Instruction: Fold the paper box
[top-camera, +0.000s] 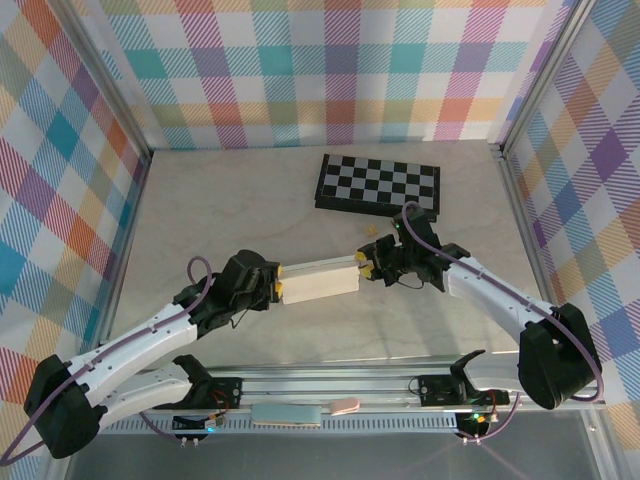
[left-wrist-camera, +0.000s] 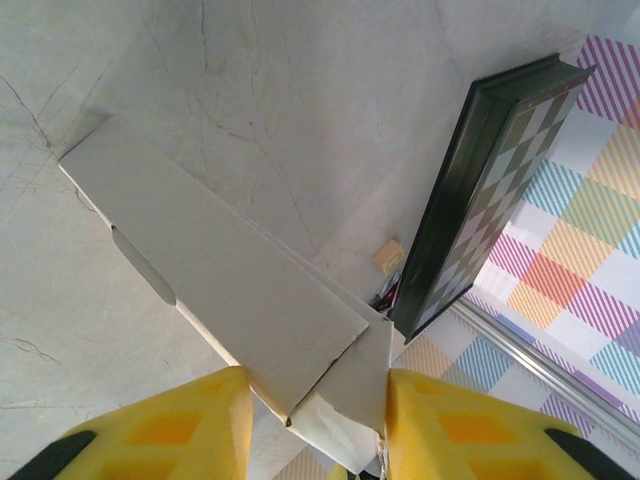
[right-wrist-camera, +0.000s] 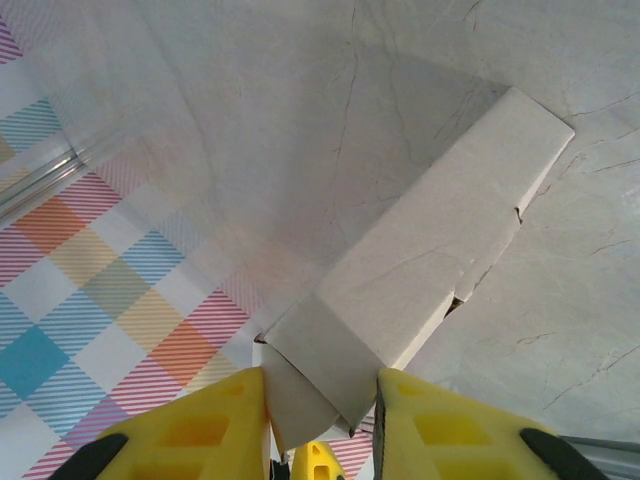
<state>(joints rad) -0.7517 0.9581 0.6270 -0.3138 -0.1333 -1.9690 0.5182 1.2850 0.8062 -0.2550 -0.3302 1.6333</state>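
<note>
Left pincer and right pincer are clamping opposite ends of the paper box, mid-counter. It's looking light, thin and crushable; gripping ends near creases is likely safest.

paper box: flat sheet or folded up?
Folded: the paper box is a long narrow tube, not a sheet. Its ends at the left tool and right tool look untucked.
</note>
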